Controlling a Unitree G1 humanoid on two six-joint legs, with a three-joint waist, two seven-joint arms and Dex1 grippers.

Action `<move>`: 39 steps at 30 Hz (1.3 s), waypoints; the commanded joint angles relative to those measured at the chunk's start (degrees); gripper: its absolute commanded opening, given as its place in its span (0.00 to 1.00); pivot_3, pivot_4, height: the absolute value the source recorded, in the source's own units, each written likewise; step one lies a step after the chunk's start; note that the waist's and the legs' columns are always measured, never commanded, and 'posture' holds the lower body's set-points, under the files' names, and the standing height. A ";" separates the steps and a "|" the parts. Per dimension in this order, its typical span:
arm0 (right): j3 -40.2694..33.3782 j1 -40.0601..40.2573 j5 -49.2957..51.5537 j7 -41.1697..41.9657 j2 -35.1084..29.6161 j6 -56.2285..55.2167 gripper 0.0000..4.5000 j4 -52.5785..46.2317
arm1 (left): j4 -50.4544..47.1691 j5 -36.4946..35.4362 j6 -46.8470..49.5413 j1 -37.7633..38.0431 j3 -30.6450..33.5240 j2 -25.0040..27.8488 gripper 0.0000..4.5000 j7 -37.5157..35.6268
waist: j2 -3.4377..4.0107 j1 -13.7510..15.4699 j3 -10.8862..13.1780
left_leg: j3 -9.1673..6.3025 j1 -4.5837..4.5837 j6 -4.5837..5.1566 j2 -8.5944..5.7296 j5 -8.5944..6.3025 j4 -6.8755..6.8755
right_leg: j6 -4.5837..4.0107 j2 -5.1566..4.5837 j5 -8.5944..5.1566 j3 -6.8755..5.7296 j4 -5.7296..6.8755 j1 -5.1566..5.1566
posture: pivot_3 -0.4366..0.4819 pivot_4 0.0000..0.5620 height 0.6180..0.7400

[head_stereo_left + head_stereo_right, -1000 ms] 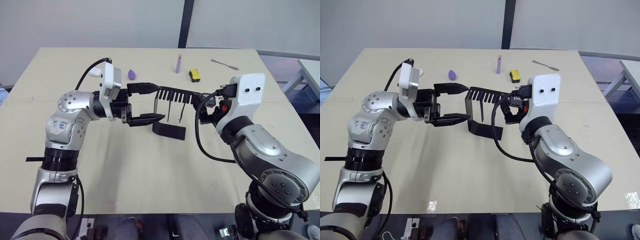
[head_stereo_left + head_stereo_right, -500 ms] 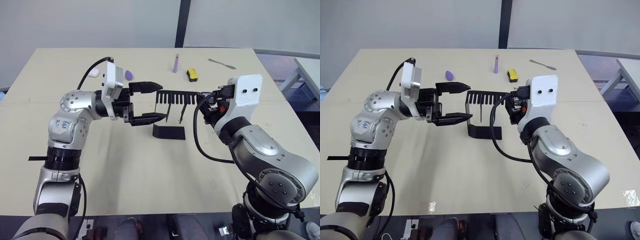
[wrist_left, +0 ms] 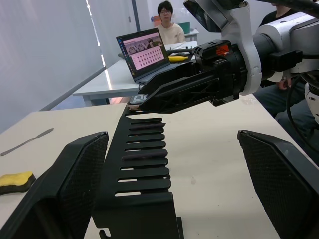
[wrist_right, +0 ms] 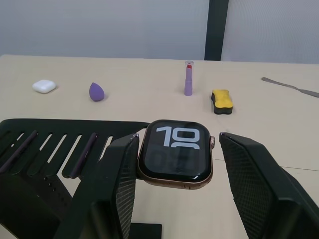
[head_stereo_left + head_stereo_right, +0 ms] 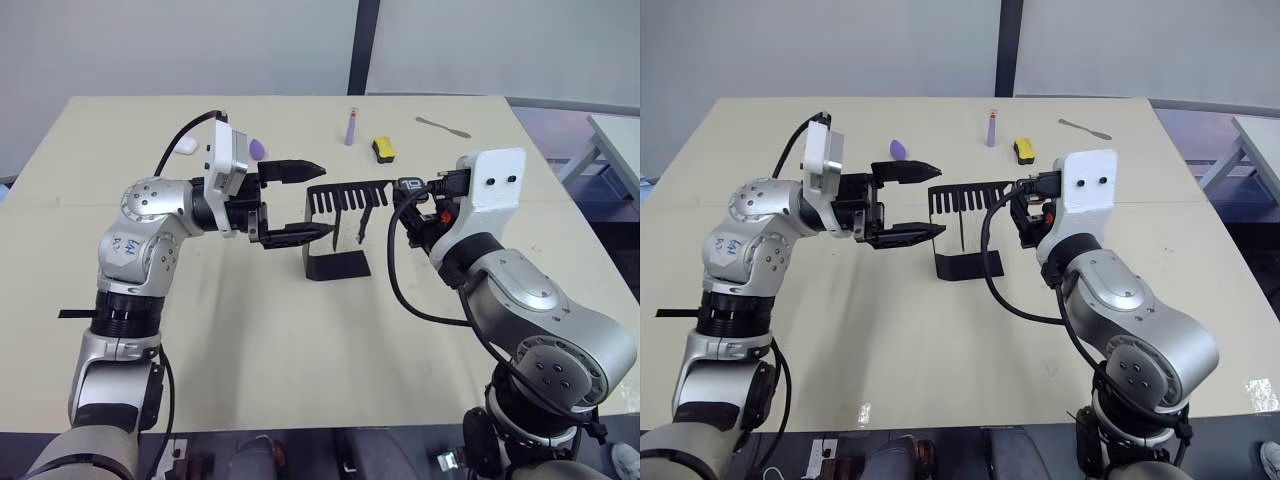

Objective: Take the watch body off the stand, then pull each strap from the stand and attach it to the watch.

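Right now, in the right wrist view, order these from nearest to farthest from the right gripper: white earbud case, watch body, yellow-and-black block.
1. watch body, between the right gripper fingers, at the stand's end.
2. yellow-and-black block, farther back on the table.
3. white earbud case, far off, past the stand's slots.

My left arm's bent at the elbow, forearm level, reaching rightward w/ the wrist cam block on top. Left gripper (image 5: 300, 199) has its two black fingers spread wide — one farther, one nearer, tips pointing right, nothing between them. My right arm comes in from the near right, elbow low, white wrist housing up, forearm aimed left. Right gripper (image 4: 175, 164) has fingers parted — pads (image 4: 118, 179) closing on the watch body.
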 commanded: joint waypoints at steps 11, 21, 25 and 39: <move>-4.92 -2.99 1.84 6.75 -3.50 -0.65 0.35 -4.72 | -2.87 -2.47 2.36 -2.11 1.06 1.65 1.00 -1.56 | 0.01 0.00 0.01 | 0.00 -0.01 0.00 0.00 0.00 -0.01 | 0.00 0.00 0.00 0.00 -0.01 -0.01 | 0.48 0.27 1.00; -24.18 21.84 21.44 30.70 -16.98 -14.36 0.35 -9.22 | -14.30 -13.06 15.40 3.71 0.67 9.08 1.00 -8.26 | 0.08 0.14 0.06 | -0.34 -0.19 0.01 -0.03 -0.01 -0.16 | 0.05 0.00 -0.01 -0.14 -0.36 0.10 | 0.48 0.27 1.00; -17.86 36.81 11.18 33.60 -21.73 -20.03 0.35 -5.23 | -15.55 -7.49 9.10 9.89 -2.96 9.51 1.00 -9.50 | 0.08 0.01 0.07 | -0.37 0.00 0.01 -0.04 0.01 -0.17 | 0.05 0.03 -0.02 -0.13 -0.44 0.34 | 0.48 0.27 1.00; -0.21 35.03 -18.31 29.51 -13.32 -46.33 0.35 24.90 | -13.70 1.80 -1.47 17.73 -7.74 1.20 1.00 -2.01 | 0.06 0.42 0.06 | -0.42 0.00 0.08 -0.11 0.06 -0.11 | 0.19 0.03 0.06 -0.09 -0.50 0.40 | 0.48 0.27 1.00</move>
